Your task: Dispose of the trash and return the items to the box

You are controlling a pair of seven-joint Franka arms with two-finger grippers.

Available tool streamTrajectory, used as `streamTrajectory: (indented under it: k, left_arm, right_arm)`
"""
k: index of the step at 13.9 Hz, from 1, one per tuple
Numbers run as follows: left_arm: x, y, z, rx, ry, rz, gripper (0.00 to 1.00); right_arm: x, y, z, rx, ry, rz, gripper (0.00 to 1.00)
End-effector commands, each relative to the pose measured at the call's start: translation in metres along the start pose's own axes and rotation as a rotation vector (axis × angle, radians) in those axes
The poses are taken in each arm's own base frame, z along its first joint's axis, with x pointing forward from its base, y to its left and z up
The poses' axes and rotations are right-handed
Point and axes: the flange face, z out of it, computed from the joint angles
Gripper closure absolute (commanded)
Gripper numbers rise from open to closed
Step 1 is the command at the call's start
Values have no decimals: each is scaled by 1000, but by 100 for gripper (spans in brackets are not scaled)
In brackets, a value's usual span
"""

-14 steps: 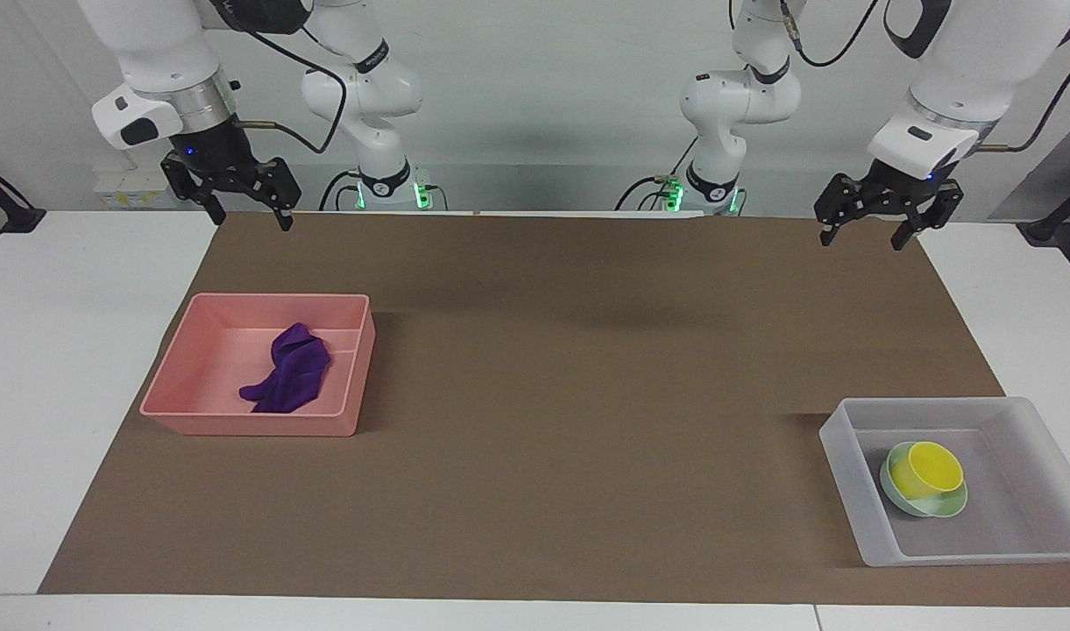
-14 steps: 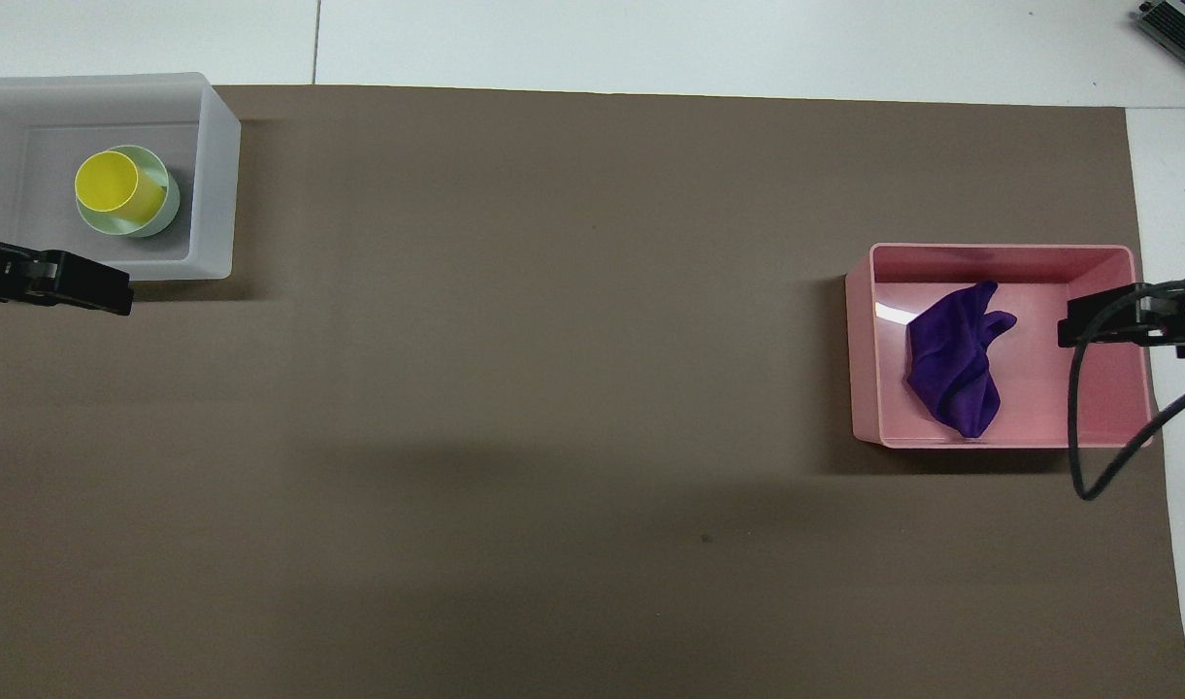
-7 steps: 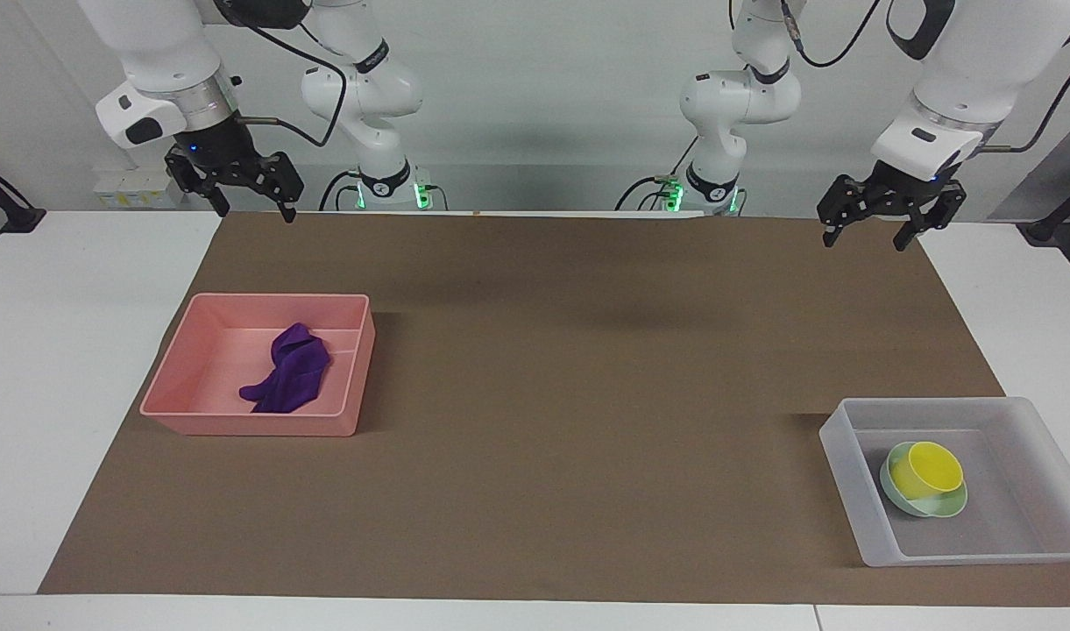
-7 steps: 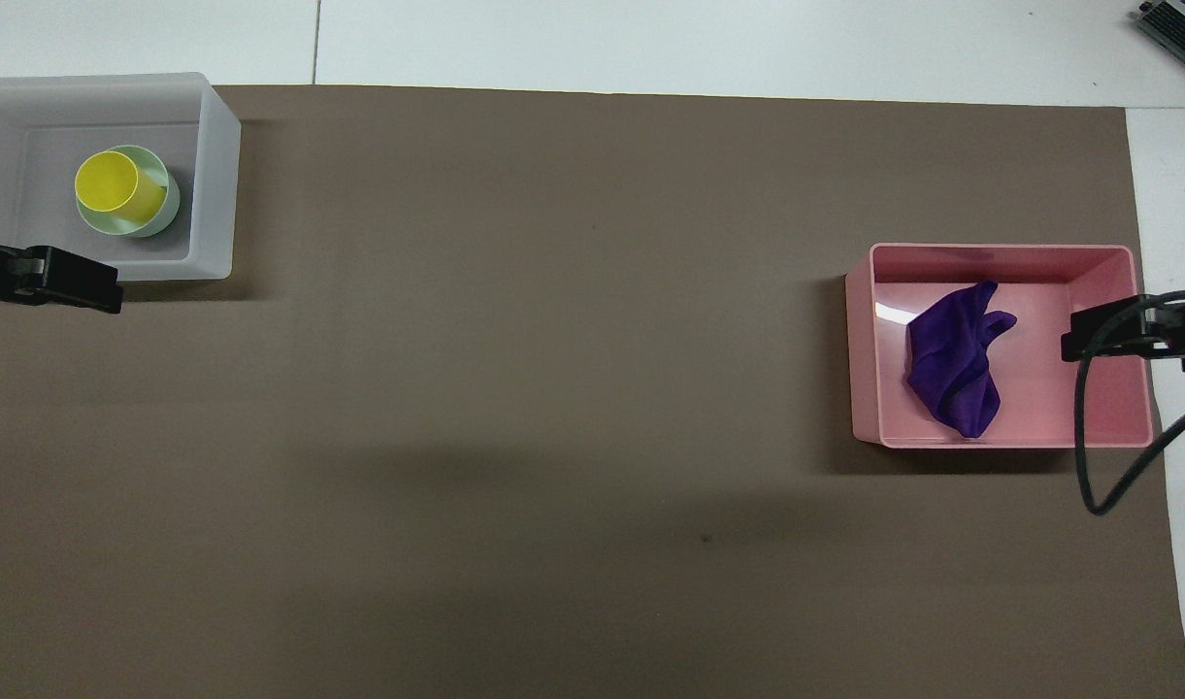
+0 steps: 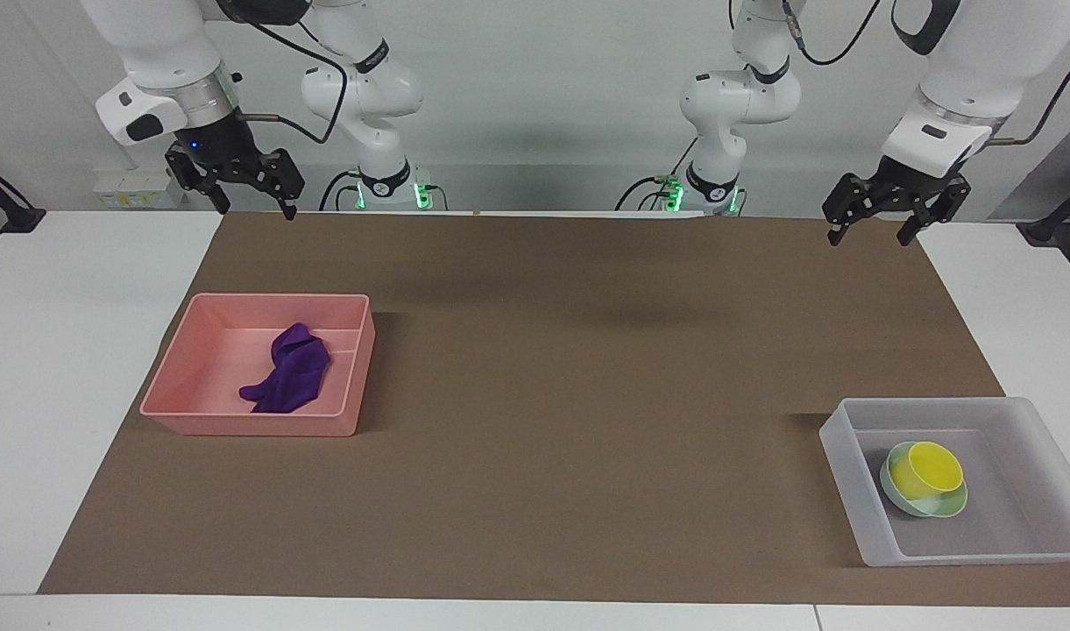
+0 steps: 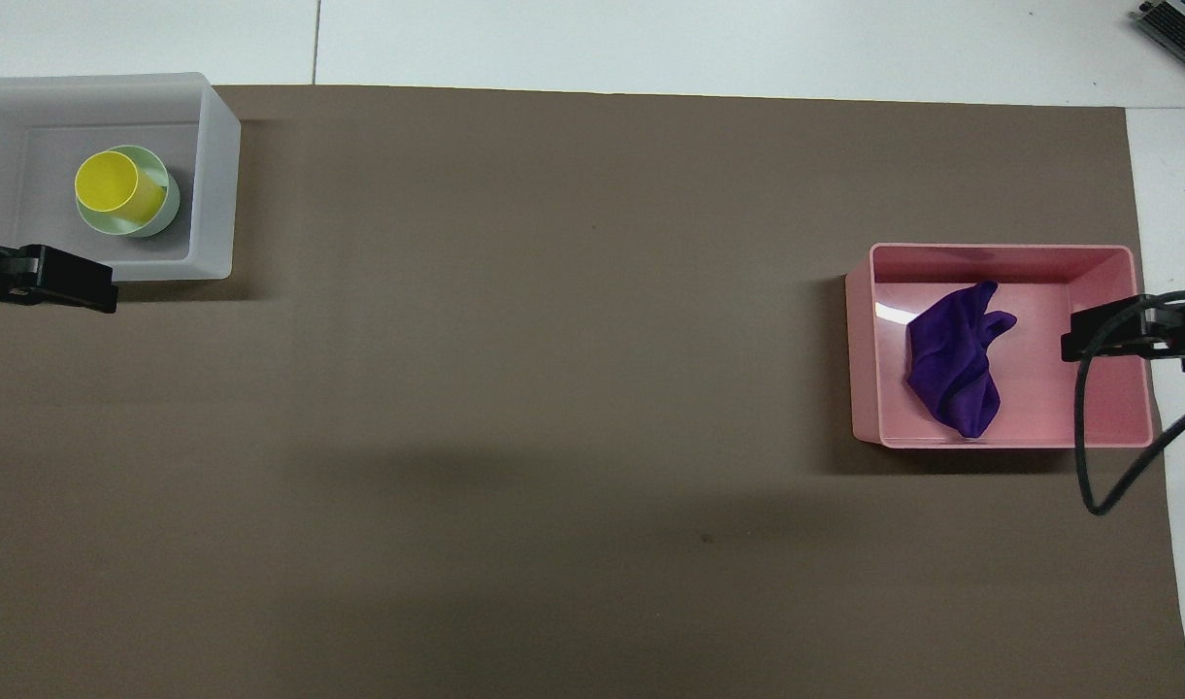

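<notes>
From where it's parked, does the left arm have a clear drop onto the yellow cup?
Probably yes: the cup sits open-topped in the green bowl inside the lidless box, and the left gripper hangs open, empty, nothing between.

A brown mat (image 5: 543, 394) covers most of a white table (image 5: 61, 350). A pink rectangular tray (image 5: 193, 412) sits at the facing view's left-centre, on the mat.

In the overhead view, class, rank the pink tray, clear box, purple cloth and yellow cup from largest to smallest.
1. Pink tray
2. Clear box, partly cut off by the picture's edge
3. Purple cloth
4. Yellow cup
</notes>
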Motion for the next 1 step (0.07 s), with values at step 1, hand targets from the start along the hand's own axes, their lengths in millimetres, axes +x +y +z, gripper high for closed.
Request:
streamTrajectory:
  k: [1]
  left_arm:
    - [-8, -4, -2, 14, -7, -18, 0]
  right_arm:
    - [-6, 2, -1, -6, -6, -1, 0]
